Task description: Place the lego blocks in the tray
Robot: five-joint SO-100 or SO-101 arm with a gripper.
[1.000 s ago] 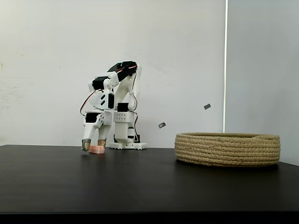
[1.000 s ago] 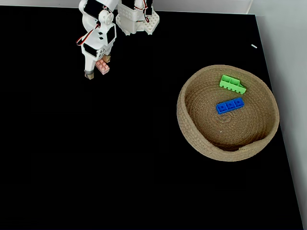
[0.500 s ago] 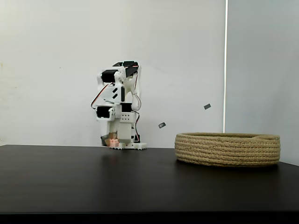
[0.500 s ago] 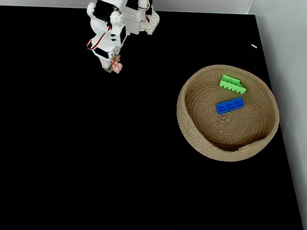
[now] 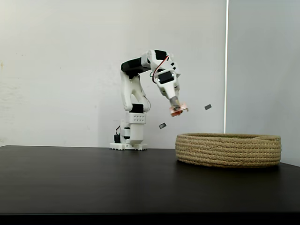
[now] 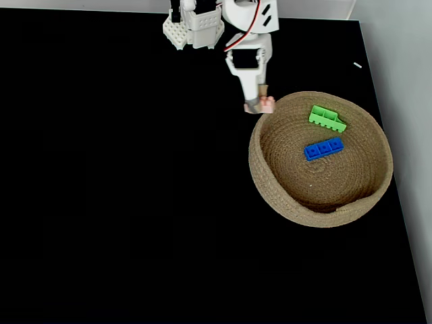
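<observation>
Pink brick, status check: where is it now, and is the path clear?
Tool shut on pink brick, raised at basket rim. Green brick and blue brick already inside. Nothing in the way.

- The tabletop (image 6: 135,202) is plain matte black, ending at a pale wall.
- The tray (image 6: 270,185), a coiled rope basket, sits toward its right side in both fixed views.
- The arm's white base (image 6: 196,30) stands at the far edge.

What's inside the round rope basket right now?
The basket holds two bricks: a green one and a blue one. The pink brick is not in yet; the claw holds it by the rim. From the side, the basket's wall hides its inside.
</observation>
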